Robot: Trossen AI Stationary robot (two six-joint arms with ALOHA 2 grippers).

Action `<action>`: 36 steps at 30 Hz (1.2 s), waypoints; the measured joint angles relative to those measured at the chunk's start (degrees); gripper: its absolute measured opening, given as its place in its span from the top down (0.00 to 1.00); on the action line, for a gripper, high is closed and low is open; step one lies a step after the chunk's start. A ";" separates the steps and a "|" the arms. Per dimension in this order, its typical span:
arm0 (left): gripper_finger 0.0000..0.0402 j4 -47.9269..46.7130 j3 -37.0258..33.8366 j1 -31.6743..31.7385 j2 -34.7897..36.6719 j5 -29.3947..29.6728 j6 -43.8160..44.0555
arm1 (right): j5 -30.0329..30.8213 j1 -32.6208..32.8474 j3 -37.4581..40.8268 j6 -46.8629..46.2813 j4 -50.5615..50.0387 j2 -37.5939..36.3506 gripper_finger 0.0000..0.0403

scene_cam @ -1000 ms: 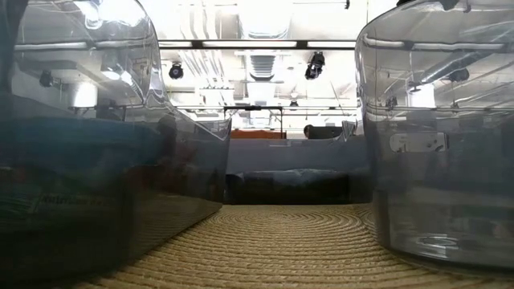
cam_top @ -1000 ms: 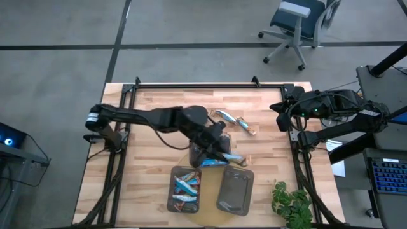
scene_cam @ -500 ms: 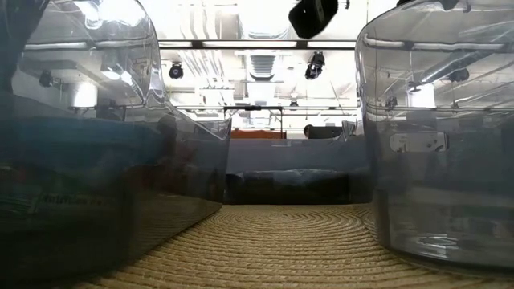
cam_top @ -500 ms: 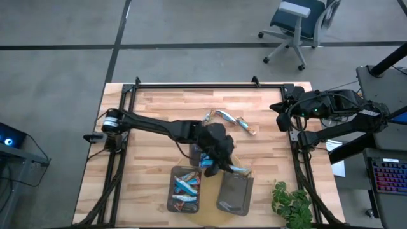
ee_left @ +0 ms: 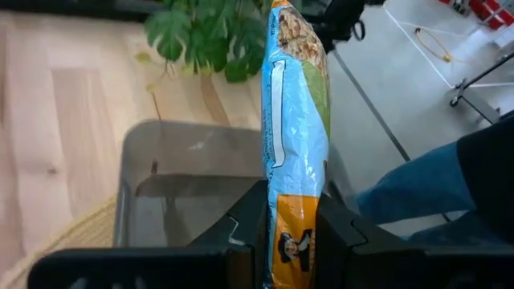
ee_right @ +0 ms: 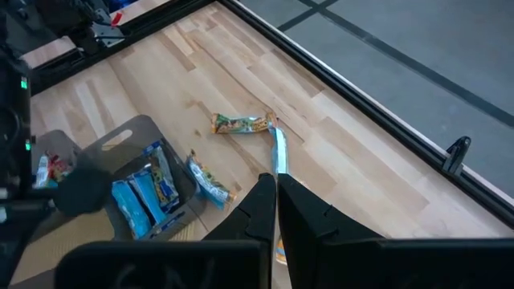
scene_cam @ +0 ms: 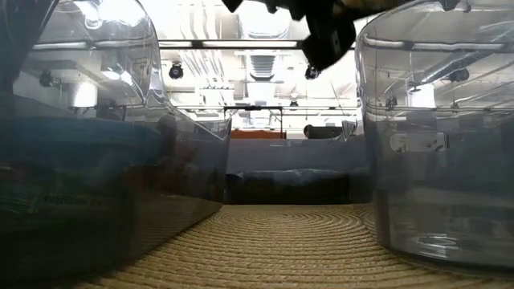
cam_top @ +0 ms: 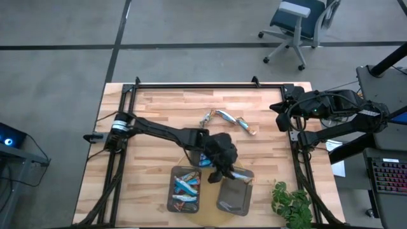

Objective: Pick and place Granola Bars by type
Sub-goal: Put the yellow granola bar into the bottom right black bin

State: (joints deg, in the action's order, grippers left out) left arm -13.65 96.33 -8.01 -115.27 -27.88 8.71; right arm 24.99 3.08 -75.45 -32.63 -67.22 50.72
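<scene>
Item in hand: my left gripper [cam_top: 224, 173], jaws clamped on one blue granola bar [ee_left: 295, 128], has carried it over the empty right tray [cam_top: 234, 194]; release pending.

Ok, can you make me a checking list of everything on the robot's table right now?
Surface: wooden table, woven mat under the trays.
Job's things: blue granola bars in the left tray; right tray looks empty; loose bars lie mid-table.
Clutter: potted plant at the table's corner.
Grippers: left gripper holds a blue bar above the right tray; right gripper waits shut at the table's right edge.
Cables: some along the right arm.
Surroundings: office chair, keyboard, a person's leg in jeans.
</scene>
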 joint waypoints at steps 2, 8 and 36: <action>0.88 0.07 0.00 -0.14 -1.03 -0.02 0.02 | 0.58 0.00 0.11 -0.19 -0.03 0.00 0.98; 0.88 1.75 -0.04 -0.50 -4.79 0.07 0.20 | 0.71 -0.01 0.14 -0.25 0.00 0.02 0.98; 0.88 2.75 -0.02 -0.50 -9.52 0.29 1.27 | 0.68 0.00 0.14 -0.38 0.00 0.07 0.98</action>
State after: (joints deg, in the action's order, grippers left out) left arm -10.90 96.31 -8.51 -124.79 -27.59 9.98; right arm 25.67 3.08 -75.31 -33.01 -67.22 50.78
